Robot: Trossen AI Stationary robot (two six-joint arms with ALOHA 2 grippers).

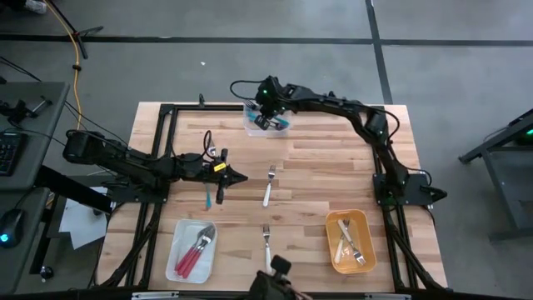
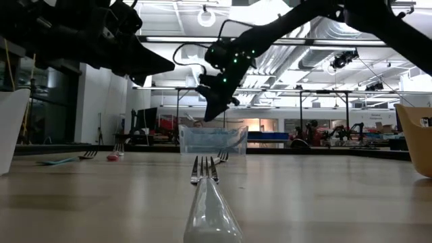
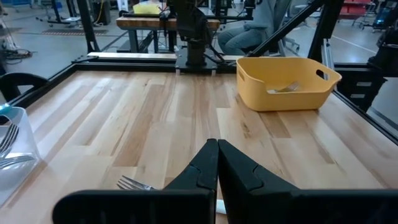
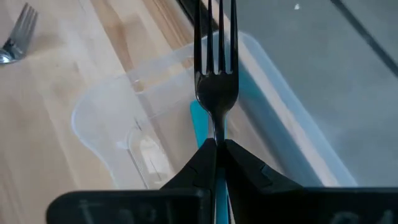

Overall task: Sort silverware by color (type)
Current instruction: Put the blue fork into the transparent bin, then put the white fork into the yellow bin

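My right gripper (image 1: 266, 122) hangs over the clear container (image 1: 268, 125) at the table's far edge, shut on a teal-handled fork (image 4: 216, 68). Another teal handle (image 4: 198, 121) lies inside the container. My left gripper (image 1: 241, 177) is shut and empty, hovering left of centre. A teal fork (image 1: 206, 197) lies flat on the table under the left arm. Two white-handled forks (image 1: 268, 185) (image 1: 266, 242) lie flat mid-table. Pink-handled forks (image 1: 193, 250) rest in the white tray, and white ones (image 1: 350, 246) in the yellow bin. My right gripper pinches the fork between its two fingers at the neck (image 4: 216, 132), where the metal head meets the teal handle. The fork lies along the fingers, its tines sticking out past the fingertips. It is lifted clear above the clear container (image 4: 155, 106).
The white tray (image 1: 179, 267) sits at the near left and the yellow bin (image 1: 333, 221) at the near right. A black frame (image 1: 166, 112) borders the table. In the left wrist view the nearer white fork's tines (image 3: 130, 182) lie to the left of my left gripper's fingers. People sit beyond the table.
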